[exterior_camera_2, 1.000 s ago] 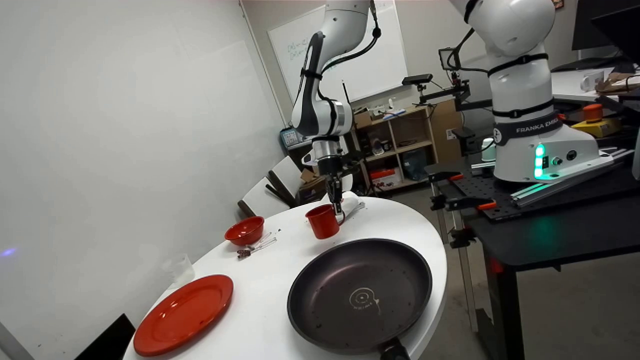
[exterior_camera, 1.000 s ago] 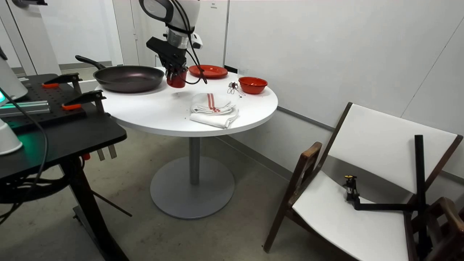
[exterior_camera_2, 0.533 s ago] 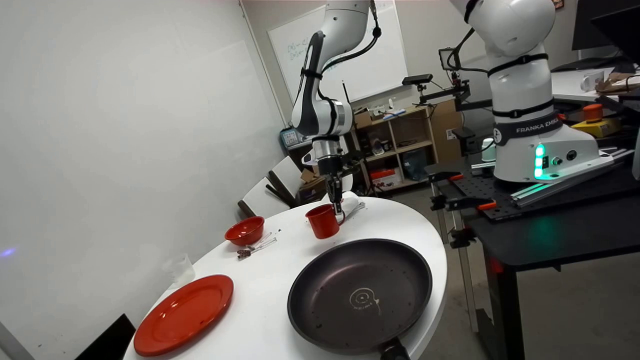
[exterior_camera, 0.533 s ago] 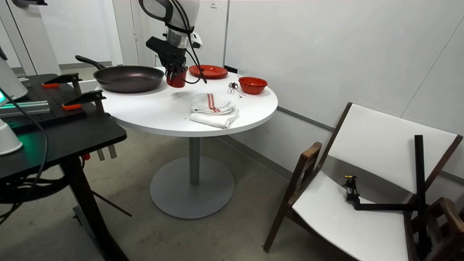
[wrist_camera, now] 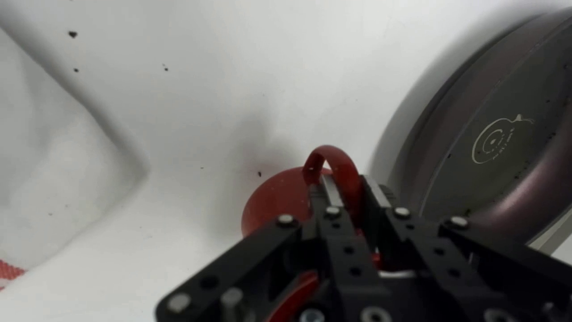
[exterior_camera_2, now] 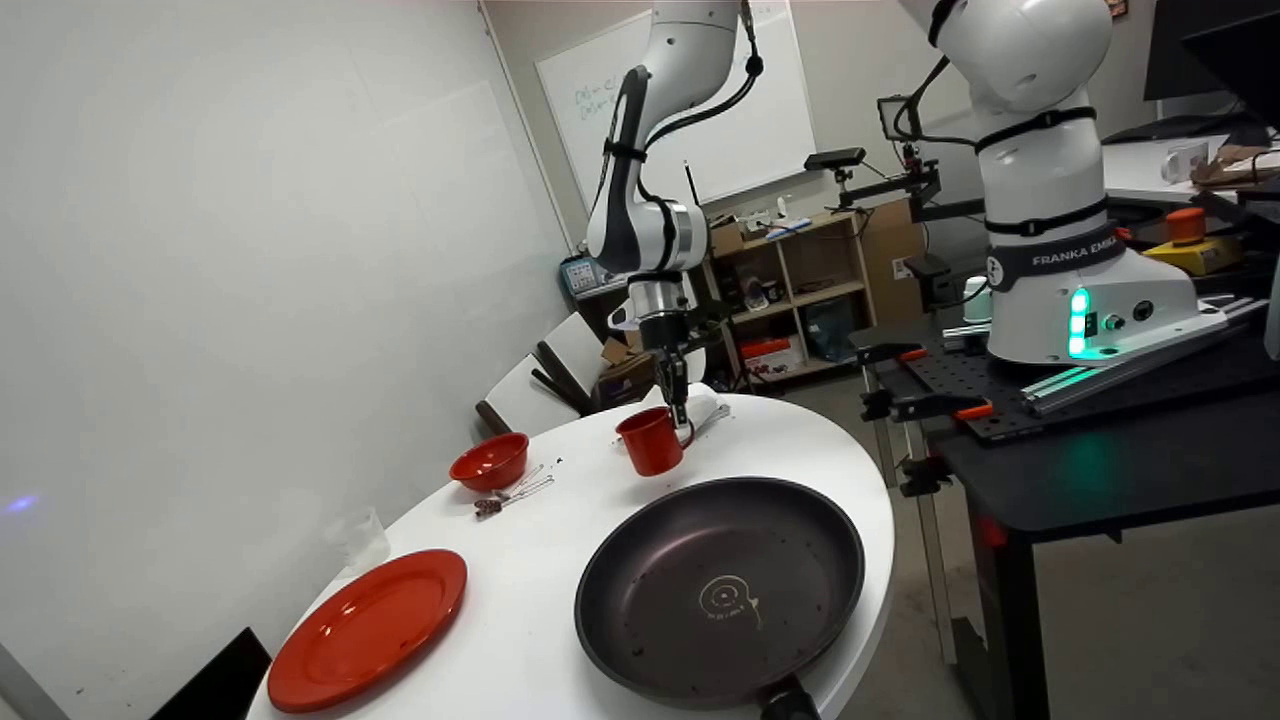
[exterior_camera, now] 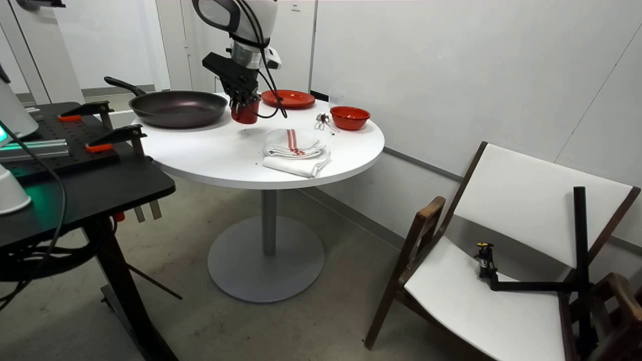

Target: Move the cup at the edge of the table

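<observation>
The cup is a small red mug with a side handle. It shows in both exterior views (exterior_camera: 244, 115) (exterior_camera_2: 652, 443) and in the wrist view (wrist_camera: 275, 197). My gripper (wrist_camera: 351, 190) is shut on the cup's handle, with one finger through the loop and one outside it. The gripper also shows in an exterior view (exterior_camera_2: 679, 412), pointing down. The cup hangs slightly tilted a little above the round white table (exterior_camera: 205, 155), and a shadow lies on the tabletop below it. The fingers and linkage hide part of the cup in the wrist view.
A black frying pan (exterior_camera_2: 720, 590) stands close beside the cup. A folded white towel (exterior_camera: 295, 150) with red stripes lies on the near side. A red bowl (exterior_camera: 349, 119), a small whisk (exterior_camera: 322, 119), a red plate (exterior_camera_2: 368, 630) and a clear container (exterior_camera_2: 360, 540) are also on the table.
The gripper and cup have moved slightly, a little down in an exterior view and a little to the right in an exterior view. The hold on the handle looks the same.
</observation>
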Controlling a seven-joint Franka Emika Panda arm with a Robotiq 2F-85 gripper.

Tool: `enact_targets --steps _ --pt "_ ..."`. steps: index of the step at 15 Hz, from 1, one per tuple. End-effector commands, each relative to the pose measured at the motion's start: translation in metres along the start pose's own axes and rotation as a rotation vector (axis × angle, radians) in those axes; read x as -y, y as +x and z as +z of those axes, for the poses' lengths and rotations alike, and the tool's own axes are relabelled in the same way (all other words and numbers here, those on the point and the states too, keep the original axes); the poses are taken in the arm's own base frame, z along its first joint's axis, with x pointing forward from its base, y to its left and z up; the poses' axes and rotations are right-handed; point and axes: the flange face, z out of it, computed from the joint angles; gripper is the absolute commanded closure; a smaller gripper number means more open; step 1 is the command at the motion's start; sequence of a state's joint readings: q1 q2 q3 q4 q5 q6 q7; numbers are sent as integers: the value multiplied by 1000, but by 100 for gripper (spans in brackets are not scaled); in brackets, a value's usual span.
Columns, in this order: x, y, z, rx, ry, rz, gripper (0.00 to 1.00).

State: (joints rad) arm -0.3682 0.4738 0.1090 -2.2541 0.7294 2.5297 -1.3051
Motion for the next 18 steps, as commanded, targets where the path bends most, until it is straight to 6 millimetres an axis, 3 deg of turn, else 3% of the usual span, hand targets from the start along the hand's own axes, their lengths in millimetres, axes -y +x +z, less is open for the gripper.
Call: enact_targets --steps 1,8,18 --pt "-10 -11 -9 -11 -20 31 96" --pt "-33 -47 -19 -17 -55 99 96" --pt "-30 -102 -14 -38 -101 182 96"
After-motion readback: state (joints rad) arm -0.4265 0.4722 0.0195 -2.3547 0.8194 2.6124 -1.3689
